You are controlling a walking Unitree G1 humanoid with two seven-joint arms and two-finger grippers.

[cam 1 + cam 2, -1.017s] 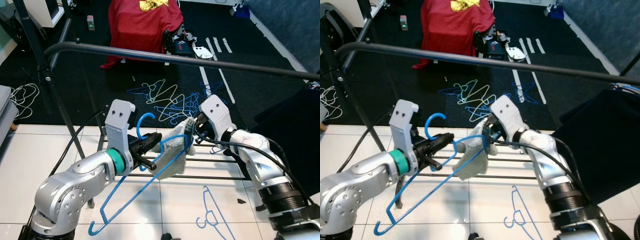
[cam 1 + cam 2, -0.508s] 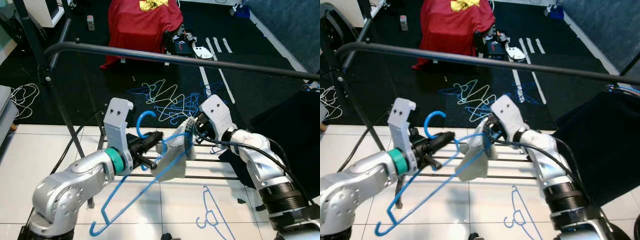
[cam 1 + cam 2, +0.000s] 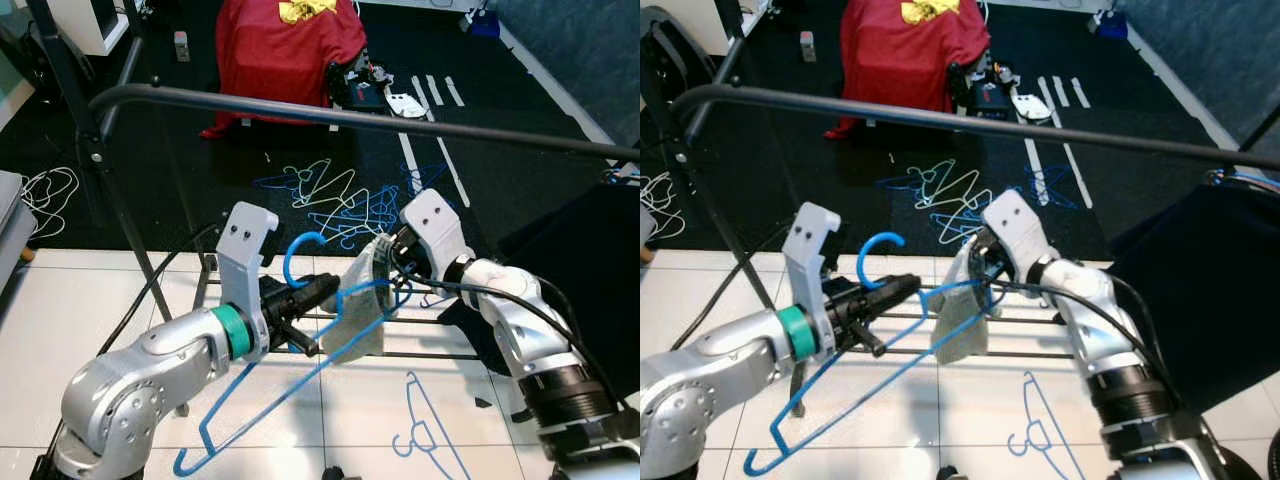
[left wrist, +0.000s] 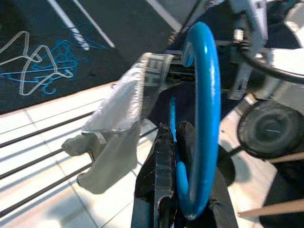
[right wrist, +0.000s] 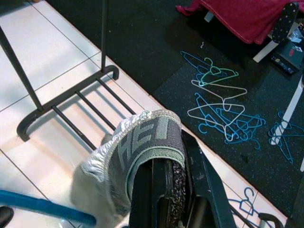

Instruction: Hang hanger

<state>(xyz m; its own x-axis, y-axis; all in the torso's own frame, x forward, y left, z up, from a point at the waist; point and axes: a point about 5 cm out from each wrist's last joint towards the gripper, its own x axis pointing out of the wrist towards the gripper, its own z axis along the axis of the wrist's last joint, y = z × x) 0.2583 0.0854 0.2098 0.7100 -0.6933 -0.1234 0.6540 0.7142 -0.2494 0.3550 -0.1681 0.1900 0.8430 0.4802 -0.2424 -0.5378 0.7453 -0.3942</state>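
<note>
My left gripper (image 3: 328,289) is shut on a blue plastic hanger (image 3: 303,243) just below its hook, which curls up over the fingers (image 4: 164,156). The hanger's frame slants down toward the white tiles. A grey garment (image 3: 362,310) with a lettered waistband (image 5: 142,137) hangs from my right gripper (image 3: 397,257), which is shut on that waistband. One hanger arm reaches the garment's upper edge. The black rack rail (image 3: 350,115) crosses above and beyond both grippers.
Several loose hangers (image 3: 340,205) lie tangled on the dark carpet beyond the rack. One more blue hanger (image 3: 425,425) lies on the tiles at lower right. Rack base bars (image 3: 430,321) run under my arms. A red cloth (image 3: 285,50) drapes something at the back; black fabric (image 3: 590,260) hangs at right.
My left gripper has carried the hanger to the right, closer to the garment. The garment now hangs narrower and more upright from the right gripper.
</note>
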